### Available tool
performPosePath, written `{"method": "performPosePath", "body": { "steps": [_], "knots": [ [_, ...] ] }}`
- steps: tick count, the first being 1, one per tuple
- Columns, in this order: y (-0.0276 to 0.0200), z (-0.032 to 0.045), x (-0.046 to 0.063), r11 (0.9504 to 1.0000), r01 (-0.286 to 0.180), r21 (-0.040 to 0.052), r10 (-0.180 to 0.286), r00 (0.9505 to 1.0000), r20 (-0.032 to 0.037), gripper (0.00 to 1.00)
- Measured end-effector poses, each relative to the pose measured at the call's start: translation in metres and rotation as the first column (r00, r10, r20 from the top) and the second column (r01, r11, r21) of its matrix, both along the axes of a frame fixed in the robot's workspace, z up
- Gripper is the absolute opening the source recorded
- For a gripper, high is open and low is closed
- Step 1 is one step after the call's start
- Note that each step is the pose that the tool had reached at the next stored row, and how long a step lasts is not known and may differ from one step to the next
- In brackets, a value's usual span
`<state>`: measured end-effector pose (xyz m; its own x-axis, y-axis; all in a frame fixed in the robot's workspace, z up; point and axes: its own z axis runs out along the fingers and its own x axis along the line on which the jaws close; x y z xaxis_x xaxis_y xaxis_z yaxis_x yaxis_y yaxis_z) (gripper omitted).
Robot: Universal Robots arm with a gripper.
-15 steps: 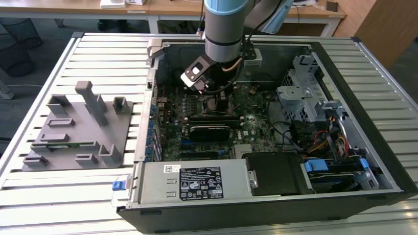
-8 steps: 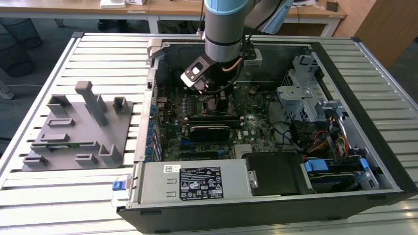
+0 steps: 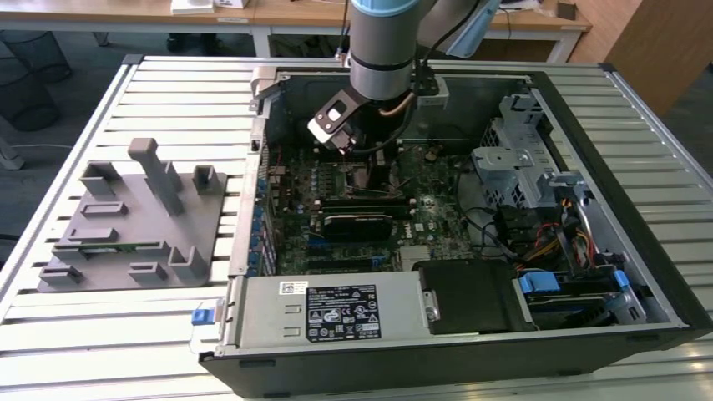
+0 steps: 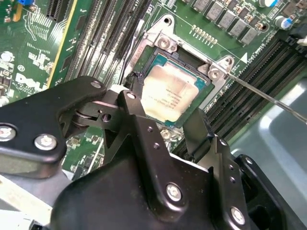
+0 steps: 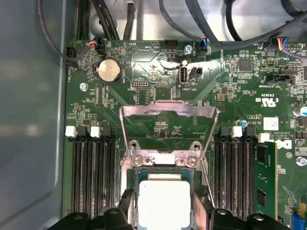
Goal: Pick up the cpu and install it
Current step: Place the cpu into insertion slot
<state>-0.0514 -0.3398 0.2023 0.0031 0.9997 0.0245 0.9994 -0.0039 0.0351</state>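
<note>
The cpu, a flat square chip with a pale silver top, lies level in the open socket on the green motherboard. In both wrist views my gripper straddles it, with one black finger beside one edge and the other beside the opposite edge. The socket's metal load plate stands flipped up behind the chip, and its thin lever sticks out to the side. In the exterior view the gripper reaches down into the open computer case.
Memory slots flank the socket closely. A black block sits on the board just in front of the socket. A grey fixture plate with upright blocks lies outside the case on the exterior view's left. Cables and a drive cage crowd the exterior view's right.
</note>
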Motion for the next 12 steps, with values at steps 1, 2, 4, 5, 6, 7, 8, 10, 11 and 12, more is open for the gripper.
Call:
{"method": "performPosePath", "body": {
  "steps": [1, 2, 4, 5, 6, 7, 8, 10, 11, 12],
  "knots": [
    [0.0000, 0.0010, 0.000, 1.0000, 0.000, -0.0003, 0.000, 1.0000, 0.0000, 0.59],
    [0.0000, 0.0019, 0.000, 1.0000, 0.000, -0.0005, 0.000, 1.0000, -0.0001, 0.53],
    [0.0000, 0.0041, 0.000, 1.0000, 0.000, -0.0005, 0.000, 1.0000, -0.0001, 0.47],
    [0.0000, 0.0053, 0.000, 1.0000, 0.000, -0.0007, 0.000, 1.0000, -0.0002, 0.41],
    [0.0000, 0.0066, 0.000, 1.0000, 0.000, -0.0009, 0.000, 1.0000, -0.0005, 0.41],
    [0.0000, 0.0077, 0.000, 1.0000, 0.000, -0.0010, 0.000, 1.0000, -0.0005, 0.35],
    [0.0000, 0.0087, 0.000, 1.0000, 0.000, -0.0010, 0.000, 1.0000, -0.0006, 0.29],
    [0.0000, 0.0102, 0.000, 1.0000, 0.000, -0.0010, 0.000, 1.0000, -0.0006, 0.23],
    [0.0000, 0.0109, 0.000, 1.0000, 0.000, -0.0010, 0.000, 1.0000, -0.0006, 0.17],
    [0.0000, 0.0115, 0.000, 1.0000, 0.000, -0.0010, 0.000, 1.0000, -0.0006, 0.11]
  ]
}}
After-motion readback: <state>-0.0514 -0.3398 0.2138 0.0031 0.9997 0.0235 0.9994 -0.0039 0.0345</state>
